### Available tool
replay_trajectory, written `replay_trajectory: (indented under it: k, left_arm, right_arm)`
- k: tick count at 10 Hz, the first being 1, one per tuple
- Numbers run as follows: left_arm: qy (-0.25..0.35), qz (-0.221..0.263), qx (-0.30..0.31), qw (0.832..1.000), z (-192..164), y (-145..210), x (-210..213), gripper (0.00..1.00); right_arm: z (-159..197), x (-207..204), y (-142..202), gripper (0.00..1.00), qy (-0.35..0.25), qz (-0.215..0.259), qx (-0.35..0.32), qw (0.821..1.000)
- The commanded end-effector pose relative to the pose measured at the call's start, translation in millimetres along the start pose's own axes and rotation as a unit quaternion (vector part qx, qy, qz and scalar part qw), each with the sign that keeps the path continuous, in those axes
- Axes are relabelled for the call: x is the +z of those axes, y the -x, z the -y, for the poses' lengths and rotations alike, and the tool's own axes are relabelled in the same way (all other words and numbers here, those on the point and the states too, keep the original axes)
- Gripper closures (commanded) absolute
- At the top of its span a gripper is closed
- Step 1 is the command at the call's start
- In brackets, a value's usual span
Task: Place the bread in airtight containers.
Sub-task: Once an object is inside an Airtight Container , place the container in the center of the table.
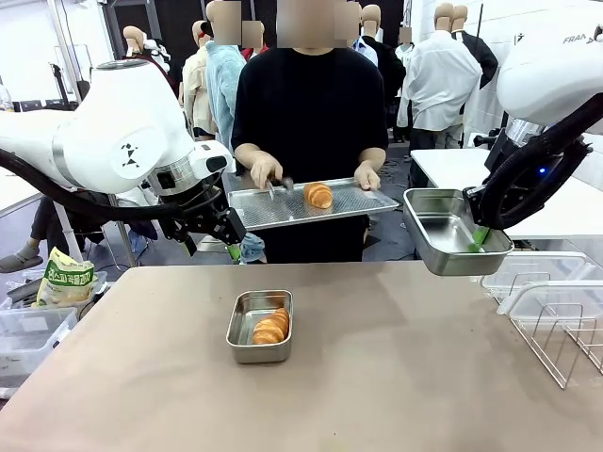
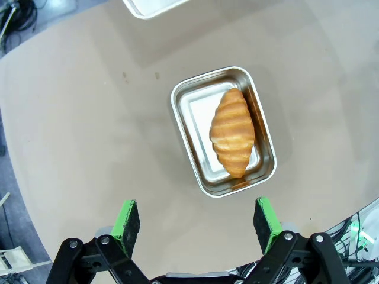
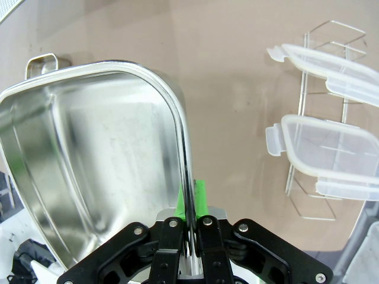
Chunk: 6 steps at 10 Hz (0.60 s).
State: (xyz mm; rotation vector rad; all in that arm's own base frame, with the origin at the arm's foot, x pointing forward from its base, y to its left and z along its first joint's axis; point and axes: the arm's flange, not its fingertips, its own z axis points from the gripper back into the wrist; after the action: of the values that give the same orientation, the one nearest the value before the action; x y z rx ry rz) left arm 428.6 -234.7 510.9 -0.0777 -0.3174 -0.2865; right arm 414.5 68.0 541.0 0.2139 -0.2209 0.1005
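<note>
A yellow and green bag (image 1: 66,280) sits at the far left, beside the brown surface (image 1: 122,377). The left jaws hang in the air over the far left part of the surface. They are wide apart and hold nothing, and their green pads (image 2: 126,219) point down at it. In the middle of the surface stands the first tub (image 1: 234,331), a small steel one. A golden roll (image 1: 271,328) lies inside it, close to one long wall.

Behind the surface a person holds a flat tray (image 1: 273,212) up in the air. One hand (image 1: 264,171) also grips a small metal tool, and the other hand (image 1: 367,176) holds the tray's right end. A second roll (image 1: 318,195) lies on the tray.

To the right, the right jaws are pinched tight on the wall of the second tub (image 1: 443,231). They hold it tilted in the air. Below it, clear lids (image 1: 546,301) rest on a wire rack (image 1: 565,347) at the right edge.
</note>
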Motion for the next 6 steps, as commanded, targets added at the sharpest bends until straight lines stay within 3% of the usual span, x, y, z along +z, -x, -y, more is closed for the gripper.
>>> replay_trajectory:
  k: [1, 6]
  left_arm:
    - [0.000, 0.000, 0.005, 1.000, -0.8, -0.8, 0.1, 0.00]
    - [0.000, 0.000, 0.005, 1.000, -0.8, -0.8, 0.1, 0.00]
  right_arm:
    - [-0.2, 1.6, 0.1, 1.00, -0.002, 0.002, -0.003, 1.000]
    - [-0.2, 1.6, 0.1, 1.00, -0.002, 0.002, -0.003, 1.000]
